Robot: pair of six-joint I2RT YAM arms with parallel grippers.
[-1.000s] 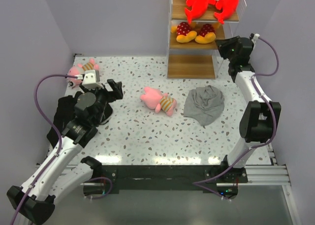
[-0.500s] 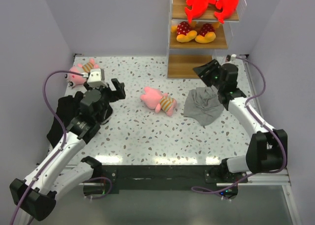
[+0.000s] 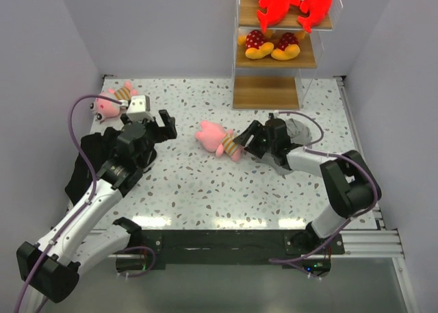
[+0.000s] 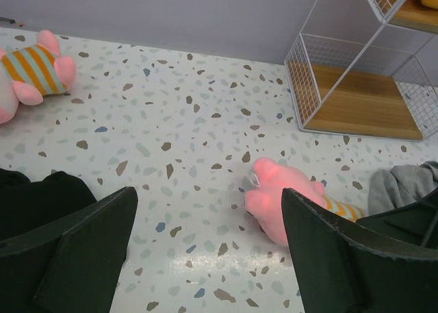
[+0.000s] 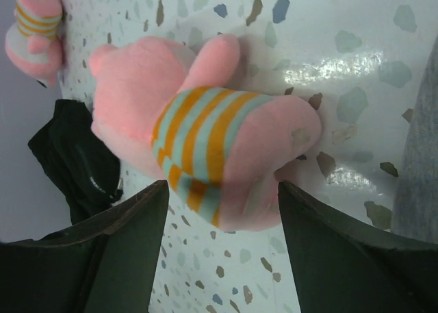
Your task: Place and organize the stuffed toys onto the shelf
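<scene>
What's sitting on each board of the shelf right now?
Top board: two red-and-white toys, partly cropped. Middle: two yellow-orange toys. Bottom board bare. Behind the toys is hidden.

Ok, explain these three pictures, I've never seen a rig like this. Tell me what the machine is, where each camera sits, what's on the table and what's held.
Two robot arms are bolted at the near edge of the table, each ending in a two-finger gripper. The wide picture looks down from above and behind; the other two come from wrist cameras. The shelf holds two red-and-white toys and two yellow-orange toys. On the table lie two pink striped toys, one in the middle, one far left, plus a grey cloth and a black cloth. The left gripper hangs open. The right gripper is low and open, jaws facing the middle toy. Nothing is held.
</scene>
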